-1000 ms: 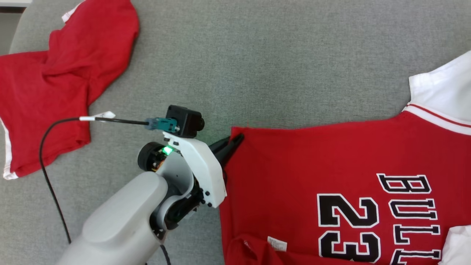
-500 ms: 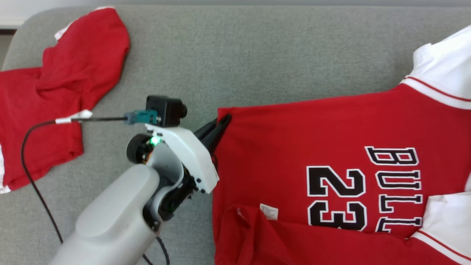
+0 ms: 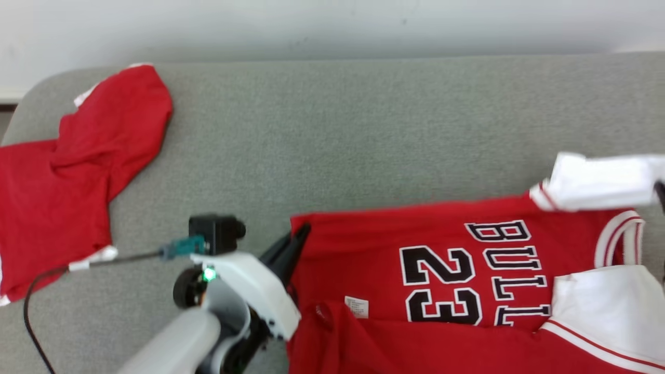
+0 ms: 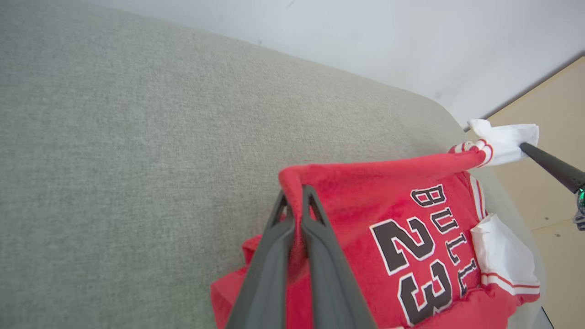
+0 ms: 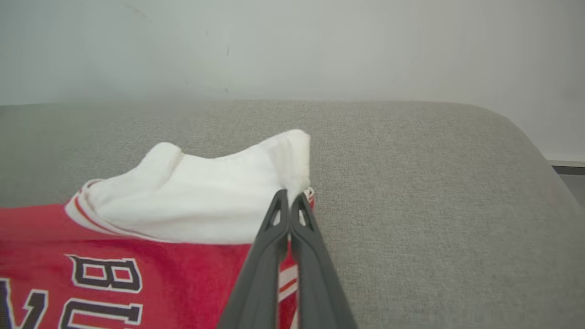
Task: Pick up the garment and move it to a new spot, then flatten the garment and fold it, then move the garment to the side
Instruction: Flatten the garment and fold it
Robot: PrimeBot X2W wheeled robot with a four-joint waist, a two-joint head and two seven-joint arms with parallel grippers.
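At the far left of the head view a second red garment (image 3: 78, 171) lies crumpled on the grey cloth-covered tabletop (image 3: 363, 130), well apart from the work. A black cable (image 3: 124, 256) runs from it towards the left wrist. Just right of that, the left pincer (image 3: 304, 228) has its two dark fingers pressed together on the left corner of the red jersey (image 3: 363, 244). In the left wrist view a fold of red cloth is nipped between the fingers and raised off the tabletop.

The jersey's far edge runs taut from that corner rightwards, above the black "23" and "BULL" lettering. The rest of the jersey lies on the near right part of the tabletop, its near side folded over, with a small white label (image 3: 356, 306) showing.

At the right end of the taut edge, the white sleeve (image 3: 597, 182) is gathered into a bunch. The right pincer (image 3: 660, 189) sits at the picture's right border; the right wrist view shows its fingers shut tight on the sleeve's corner.

Against the earlier frames the camera has tilted, so the pale wall (image 3: 332, 26) now shows along the top. The sleeve lay spread flat half a second ago and is now bunched and lifted. The strip of red between the far edge and the lettering has narrowed. The left pincer keeps the same corner.
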